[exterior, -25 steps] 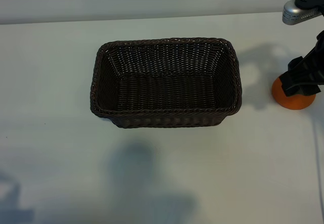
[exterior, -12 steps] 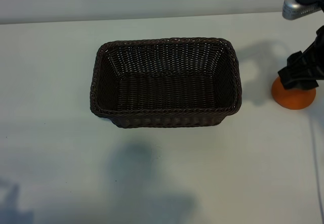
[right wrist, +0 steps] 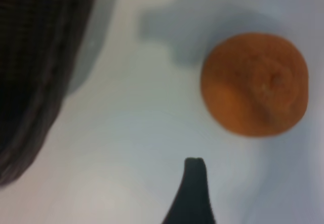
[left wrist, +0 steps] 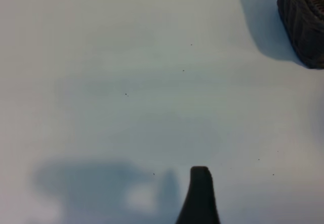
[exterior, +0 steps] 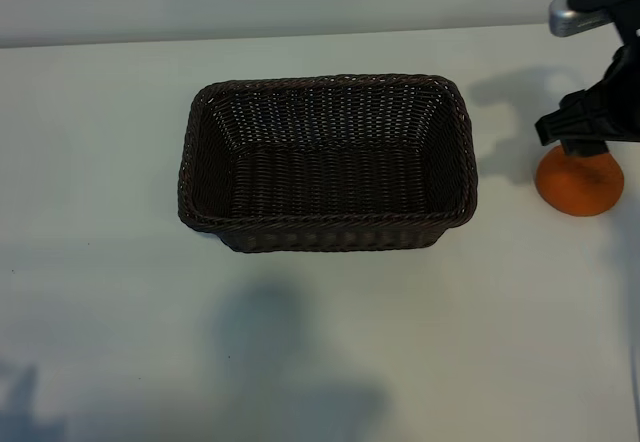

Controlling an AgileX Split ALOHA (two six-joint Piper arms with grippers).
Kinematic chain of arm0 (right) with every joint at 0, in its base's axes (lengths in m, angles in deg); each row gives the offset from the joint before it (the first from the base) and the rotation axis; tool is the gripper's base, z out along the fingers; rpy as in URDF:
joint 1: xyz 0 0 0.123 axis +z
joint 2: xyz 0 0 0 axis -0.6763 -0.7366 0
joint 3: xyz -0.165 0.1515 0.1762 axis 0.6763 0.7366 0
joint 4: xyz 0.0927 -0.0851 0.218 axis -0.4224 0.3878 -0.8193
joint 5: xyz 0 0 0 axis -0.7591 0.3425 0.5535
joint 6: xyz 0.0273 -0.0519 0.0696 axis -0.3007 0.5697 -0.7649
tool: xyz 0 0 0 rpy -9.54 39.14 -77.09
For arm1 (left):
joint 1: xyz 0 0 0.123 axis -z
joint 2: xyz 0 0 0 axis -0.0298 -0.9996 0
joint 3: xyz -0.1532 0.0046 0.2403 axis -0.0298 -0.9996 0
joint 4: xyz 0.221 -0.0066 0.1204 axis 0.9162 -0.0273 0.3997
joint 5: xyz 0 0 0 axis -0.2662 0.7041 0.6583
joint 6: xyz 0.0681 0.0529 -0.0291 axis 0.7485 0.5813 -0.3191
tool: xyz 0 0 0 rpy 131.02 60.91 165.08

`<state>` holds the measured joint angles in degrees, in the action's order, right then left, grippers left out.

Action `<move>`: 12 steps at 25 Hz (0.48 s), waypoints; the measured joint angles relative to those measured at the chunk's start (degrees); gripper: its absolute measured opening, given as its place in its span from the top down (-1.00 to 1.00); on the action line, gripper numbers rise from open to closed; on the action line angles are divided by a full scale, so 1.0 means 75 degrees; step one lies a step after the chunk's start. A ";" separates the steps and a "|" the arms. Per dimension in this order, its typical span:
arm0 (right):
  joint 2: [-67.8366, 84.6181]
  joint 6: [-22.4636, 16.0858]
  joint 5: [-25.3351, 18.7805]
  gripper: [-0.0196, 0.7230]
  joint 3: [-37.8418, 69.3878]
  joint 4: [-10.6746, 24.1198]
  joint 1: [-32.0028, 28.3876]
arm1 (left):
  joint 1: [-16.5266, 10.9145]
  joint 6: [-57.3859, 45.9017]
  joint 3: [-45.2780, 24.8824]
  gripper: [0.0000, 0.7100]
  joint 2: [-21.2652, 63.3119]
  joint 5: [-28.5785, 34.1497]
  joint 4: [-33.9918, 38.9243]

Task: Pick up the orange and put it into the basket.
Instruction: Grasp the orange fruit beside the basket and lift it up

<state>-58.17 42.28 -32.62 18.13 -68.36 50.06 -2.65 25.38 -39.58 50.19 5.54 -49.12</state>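
Clearly the whole matter hangs on how the orange (exterior: pixel 579 184) lies under the right gripper (exterior: pixel 592 127). From the outside camera the fruit sits on the white table (exterior: pixel 320 342) at the far right of the frame, a little above mid-height, well apart from the basket (exterior: pixel 200 142), which stands near the middle, with nothing in it. The right gripper hangs over the orange's upper edge, hiding part of it, its jaws spread wide and holding nothing.

From the right wrist the orange (right wrist: pixel 254 83) shows in the upper right of the frame, while the one dark fingertip (right wrist: pixel 195 168) in sight stands at the bottom centre, clear of the fruit with bare table between. So the orange seems to lie off to one side of the open jaws, not squarely between them; I judge the gripper needs to shift towards it before closing. Being round, it offers no long axis to line up with.

The left gripper (left wrist: pixel 199 196) is parked over bare table, jaws wide and empty, plainly the farther arm.
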 joint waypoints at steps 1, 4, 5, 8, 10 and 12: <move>-0.0176 -0.0157 0.0166 -0.66 0.0000 0.0135 0.0000 | 0.0000 0.0000 0.0000 -0.68 0.0000 0.0000 0.0000; -0.0604 -0.0607 0.0601 -0.66 0.0000 0.0411 0.0000 | 0.0000 0.0000 0.0000 -0.68 0.0000 0.0000 0.0000; -0.0715 -0.0709 0.0739 -0.66 0.0000 0.0470 0.0000 | 0.0000 0.0000 0.0000 -0.68 0.0000 0.0000 0.0000; -0.1079 -0.0996 0.1025 -0.66 0.0000 0.0631 -0.0015 | 0.0000 0.0000 0.0000 -0.68 0.0000 0.0000 0.0000; -0.1285 -0.1110 0.1113 -0.66 0.0000 0.0672 -0.0108 | 0.0000 0.0000 0.0000 -0.68 0.0000 0.0000 0.0000; -0.1460 -0.1171 0.1130 -0.66 -0.0016 0.0682 -0.0268 | 0.0000 -0.0027 0.0000 -0.68 0.0000 0.0000 0.0000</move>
<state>-69.12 33.50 -24.14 18.02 -63.25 48.05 -2.65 25.18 -39.58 50.19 5.54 -49.12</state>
